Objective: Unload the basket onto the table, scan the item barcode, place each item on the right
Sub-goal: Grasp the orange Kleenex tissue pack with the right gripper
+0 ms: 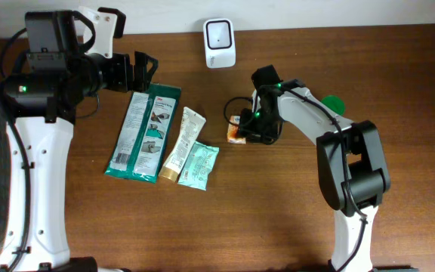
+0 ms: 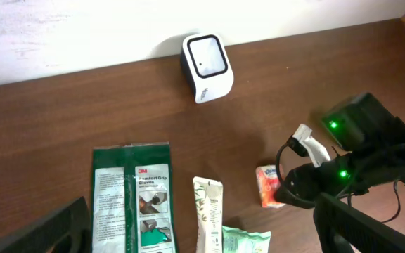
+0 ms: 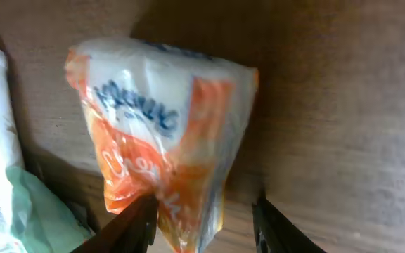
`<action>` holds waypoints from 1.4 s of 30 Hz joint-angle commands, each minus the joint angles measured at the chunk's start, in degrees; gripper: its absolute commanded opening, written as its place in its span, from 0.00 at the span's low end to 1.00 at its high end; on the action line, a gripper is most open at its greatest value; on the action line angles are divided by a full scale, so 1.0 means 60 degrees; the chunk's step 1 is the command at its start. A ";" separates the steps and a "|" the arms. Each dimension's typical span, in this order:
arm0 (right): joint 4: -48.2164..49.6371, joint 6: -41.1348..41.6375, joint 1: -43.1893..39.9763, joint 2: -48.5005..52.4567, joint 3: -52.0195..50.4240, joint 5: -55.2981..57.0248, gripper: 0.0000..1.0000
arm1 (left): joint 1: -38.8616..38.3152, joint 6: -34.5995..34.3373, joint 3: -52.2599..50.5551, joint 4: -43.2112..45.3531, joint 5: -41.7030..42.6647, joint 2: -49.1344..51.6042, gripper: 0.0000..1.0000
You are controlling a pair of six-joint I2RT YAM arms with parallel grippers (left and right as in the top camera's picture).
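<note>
- Right gripper (image 3: 201,223) straddles the packet (image 3: 162,133), fingers apart, gap on one side; open table (image 1: 278,215) behind.
- Left gripper (image 1: 147,72) spread wide near the pouch (image 1: 143,132) top edge.
- Packet's underside hidden.

Bare bench (image 1: 278,211) lies open toward the front, and a clear lane runs between the scanner (image 1: 220,41) and the orange packet (image 1: 236,133). Left of the packet, the tube (image 1: 183,143), green pouch (image 1: 199,165) and glove pack (image 1: 145,132) crowd together, leaving only a narrow gap beside my right fingers (image 3: 133,226).
</note>
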 commanded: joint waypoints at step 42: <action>-0.0415 -0.3985 -0.2481 -0.4408 0.0051 -0.7989 0.04 | -0.0007 0.0193 0.0098 0.0011 0.0073 -0.0066 0.99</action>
